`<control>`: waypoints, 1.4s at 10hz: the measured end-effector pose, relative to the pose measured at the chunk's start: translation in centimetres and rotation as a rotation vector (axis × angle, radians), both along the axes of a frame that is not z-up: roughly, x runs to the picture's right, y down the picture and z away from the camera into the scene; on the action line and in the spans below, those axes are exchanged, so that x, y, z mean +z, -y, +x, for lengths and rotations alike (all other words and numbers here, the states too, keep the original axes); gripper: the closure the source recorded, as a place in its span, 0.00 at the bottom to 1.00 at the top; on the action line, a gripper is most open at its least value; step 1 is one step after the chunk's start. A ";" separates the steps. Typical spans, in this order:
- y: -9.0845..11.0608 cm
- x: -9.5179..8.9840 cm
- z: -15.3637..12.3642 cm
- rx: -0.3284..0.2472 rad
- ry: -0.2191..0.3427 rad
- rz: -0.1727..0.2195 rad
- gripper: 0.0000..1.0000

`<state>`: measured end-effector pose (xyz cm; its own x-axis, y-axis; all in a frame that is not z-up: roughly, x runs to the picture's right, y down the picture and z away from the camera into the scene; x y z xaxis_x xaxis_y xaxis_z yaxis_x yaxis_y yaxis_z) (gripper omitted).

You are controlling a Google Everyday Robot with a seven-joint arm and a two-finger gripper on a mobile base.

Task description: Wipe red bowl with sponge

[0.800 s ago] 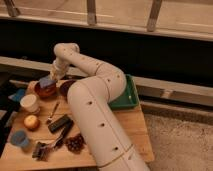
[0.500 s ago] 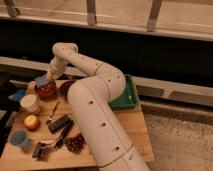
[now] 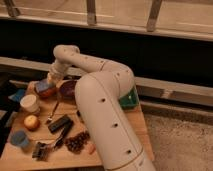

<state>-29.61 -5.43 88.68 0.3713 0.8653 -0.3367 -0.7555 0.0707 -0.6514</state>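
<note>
Gripper hangs directly over small orange-red round bowl, just left of dark maroon round dish; gripper is closed; light-blue soft sponge block is held in the gripper over the bowl; judged light, compressible, best pinched across its short sides.

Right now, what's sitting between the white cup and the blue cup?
A small orange round thing sits between the white cup and the blue cup, in the camera view. The gripper is farther back, over the red bowl.
</note>
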 end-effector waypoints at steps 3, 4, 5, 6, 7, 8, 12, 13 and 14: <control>0.7 1.5 2.0 0.023 -0.052 -0.017 1.00; 1.8 2.9 2.6 0.025 -0.073 -0.015 1.00; 2.3 3.3 2.3 0.023 -0.071 -0.009 1.00; 2.8 3.6 1.5 0.019 -0.060 0.001 1.00; 3.2 3.8 0.0 0.014 -0.035 0.014 1.00; 3.0 3.3 -1.7 0.011 0.006 0.020 1.00; 0.7 1.0 -3.9 0.007 0.100 -0.013 1.00; 0.0 0.8 -3.6 0.008 0.094 -0.029 1.00; -0.9 0.7 -1.8 0.016 0.061 -0.058 1.00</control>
<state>-31.36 -4.53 89.35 0.3785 0.8513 -0.3634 -0.7152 0.0199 -0.6986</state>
